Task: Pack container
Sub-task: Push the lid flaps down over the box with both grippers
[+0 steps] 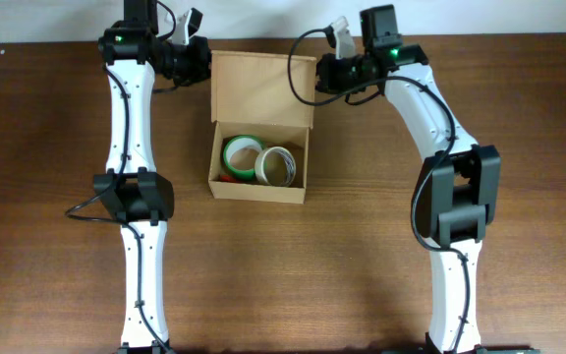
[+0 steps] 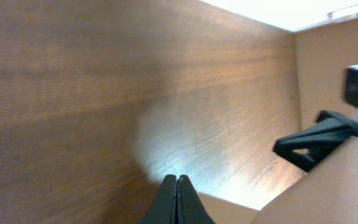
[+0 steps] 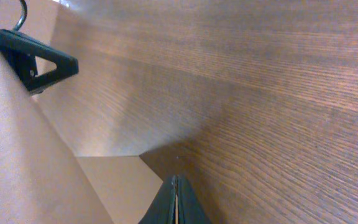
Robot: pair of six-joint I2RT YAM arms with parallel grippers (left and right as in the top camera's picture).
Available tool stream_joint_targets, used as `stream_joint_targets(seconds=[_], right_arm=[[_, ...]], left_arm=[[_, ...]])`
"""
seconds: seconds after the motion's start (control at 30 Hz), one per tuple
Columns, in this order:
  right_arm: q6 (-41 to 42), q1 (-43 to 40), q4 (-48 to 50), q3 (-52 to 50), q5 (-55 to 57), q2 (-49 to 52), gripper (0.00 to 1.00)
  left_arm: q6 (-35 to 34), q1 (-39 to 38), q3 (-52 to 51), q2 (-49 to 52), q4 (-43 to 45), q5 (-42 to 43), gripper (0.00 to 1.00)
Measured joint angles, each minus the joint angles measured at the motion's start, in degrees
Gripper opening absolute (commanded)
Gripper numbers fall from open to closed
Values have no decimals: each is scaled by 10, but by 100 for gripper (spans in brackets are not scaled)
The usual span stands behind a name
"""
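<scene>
**Status.** L gripper (image 2: pixel 176 184): jaws closed flat, no gap. R gripper (image 3: pixel 174 184): same. Cardboard lies right at both tips in the wrist views. Cannot tell whether either pinches it or only rests against it.

**Task item.** Container (image 1: pixel 258 191) sits between the two grippers and below them in the overhead view. Its flap lid (image 1: pixel 261 87) is laid back and spans tip to tip, w/ L at one far corner and R at the other. Inside, well short of both tips, are a green roll (image 1: pixel 241 157) and a pale roll (image 1: pixel 280 165) side by side. A small red item (image 1: pixel 226 178) shows under the green roll; ID unclear.

**Risks (judgement).**
- Uneven lift: if one corner leads, the flap could twist or crease at the hinge.
- Weak hold: a thin edge btwn closed jaws may slip, so the lid drops back.
- Box is light and unrestrained, so a push on the flap could slide it along the table (image 1: pixel 362 265).
- Rolls reach near rim height, so the lid may not seat.

**Obstructions.** R arm's black cable (image 1: pixel 292 74) loops over the flap just beside the R tips; snag risk. Otherwise the flap's path looks unobstructed.
</scene>
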Motion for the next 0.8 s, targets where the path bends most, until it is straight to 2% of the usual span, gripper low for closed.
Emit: stream_joint_targets(seconds=[0.37, 0.57, 0.8], right_arm=[[-85, 40, -155, 87, 136, 0, 4], [-121, 59, -185, 100, 203, 0, 4], [-140, 60, -190, 100, 227, -2, 4]], left_arm=[[42, 1, 0, -19, -106, -93, 2], [73, -9, 0, -75, -132, -164, 2], [86, -24, 0, -114, -139, -204, 2]])
